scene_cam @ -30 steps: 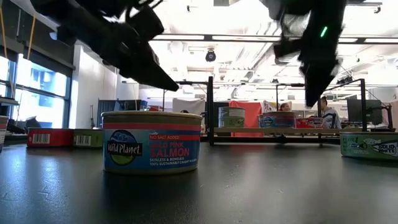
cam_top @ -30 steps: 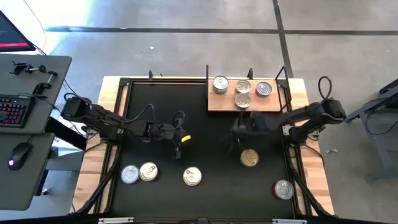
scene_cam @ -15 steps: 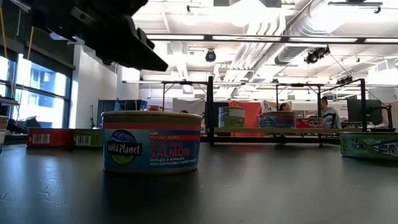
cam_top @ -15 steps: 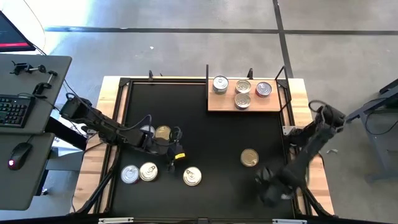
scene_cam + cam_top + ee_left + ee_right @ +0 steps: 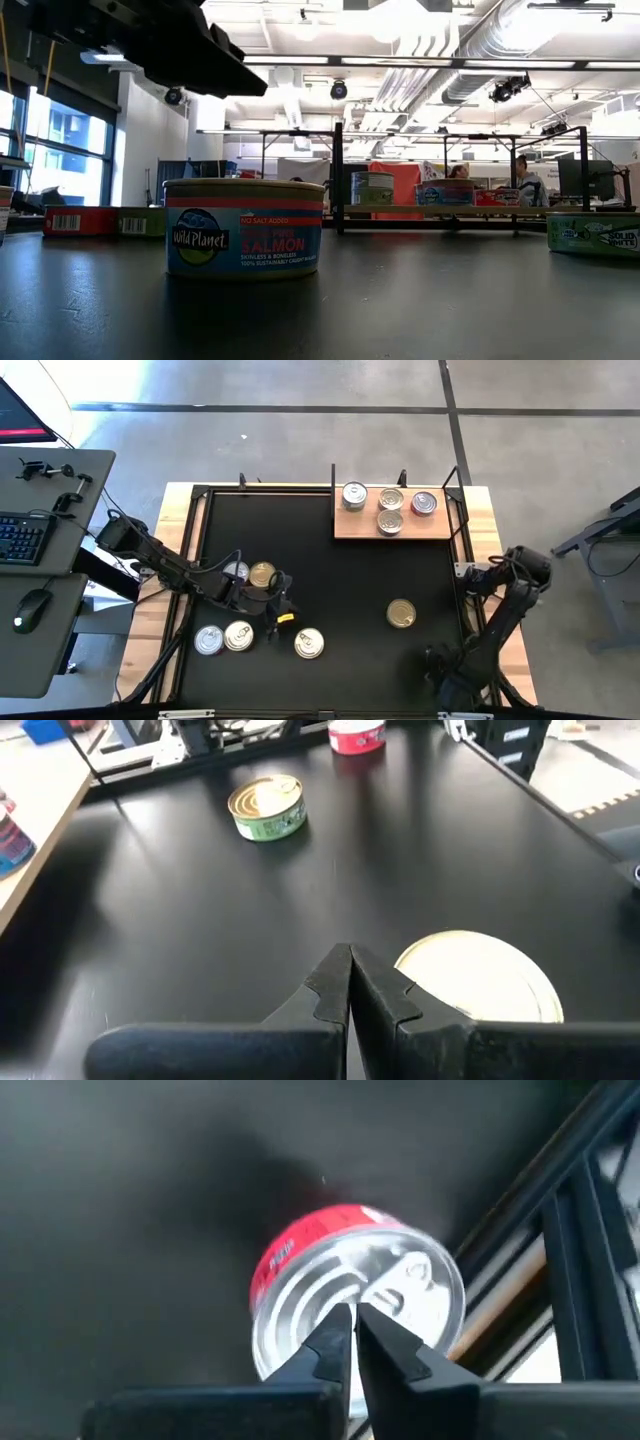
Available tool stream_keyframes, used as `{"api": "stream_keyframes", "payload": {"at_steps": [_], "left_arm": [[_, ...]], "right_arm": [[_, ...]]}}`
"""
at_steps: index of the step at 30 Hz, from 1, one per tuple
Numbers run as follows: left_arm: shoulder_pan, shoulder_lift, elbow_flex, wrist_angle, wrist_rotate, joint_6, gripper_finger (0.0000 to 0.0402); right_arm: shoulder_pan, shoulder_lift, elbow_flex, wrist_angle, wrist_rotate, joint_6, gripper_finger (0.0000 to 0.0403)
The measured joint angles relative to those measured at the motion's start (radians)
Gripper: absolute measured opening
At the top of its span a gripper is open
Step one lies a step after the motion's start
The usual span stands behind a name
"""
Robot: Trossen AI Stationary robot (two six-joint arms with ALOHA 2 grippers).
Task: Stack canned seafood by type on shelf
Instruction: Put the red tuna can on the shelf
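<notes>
One red-sided tin [image 5: 350, 1285] under my right gripper [image 5: 353, 1335], fingers together: rigid, slick lid, so I'd open and grip its sidewall.

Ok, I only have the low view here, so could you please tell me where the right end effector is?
Observer: The right end effector hangs over a round red-sided tin with a silver lid, near the black mat's right edge.
Operator: Is it open?
Observer: No, its fingers are shut, just above the lid.
Operator: And the shelf?
Observer: The light-brown wooden shelf board holds five tins.
</notes>
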Motion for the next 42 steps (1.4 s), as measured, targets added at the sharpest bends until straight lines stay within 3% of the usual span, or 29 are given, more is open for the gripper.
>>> {"api": "stream_keyframes", "payload": {"at_steps": [7,11,19,32,37,42], "left_arm": [[0.000,0.000,0.000,0.022,0.000,-0.002,0.0000],[0.000,0.000,0.000,0.022,0.000,-0.002,0.0000],[0.000,0.000,0.000,0.029,0.000,-0.003,0.0000],[-0.001,0.000,0.000,0.101,0.000,-0.038,0.0000],[-0.014,0.006,0.000,0.175,0.001,-0.029,0.0000],[-0.015,0.086,0.008,0.322,0.004,-0.048,0.0000]], "right_arm": [[-0.043,0.002,-0.114,0.126,-0.065,-0.082,0.0002],[-0.077,0.004,-0.124,0.086,-0.041,-0.127,0.0001],[-0.221,0.011,-0.126,-0.108,0.215,-0.278,0.0000],[-0.552,0.012,-0.126,0.031,0.653,-0.502,0.0000],[-0.648,0.011,-0.105,0.073,0.680,-0.618,0.0000],[-0.641,0.011,0.005,-0.123,0.711,-0.667,0.0000]]}}
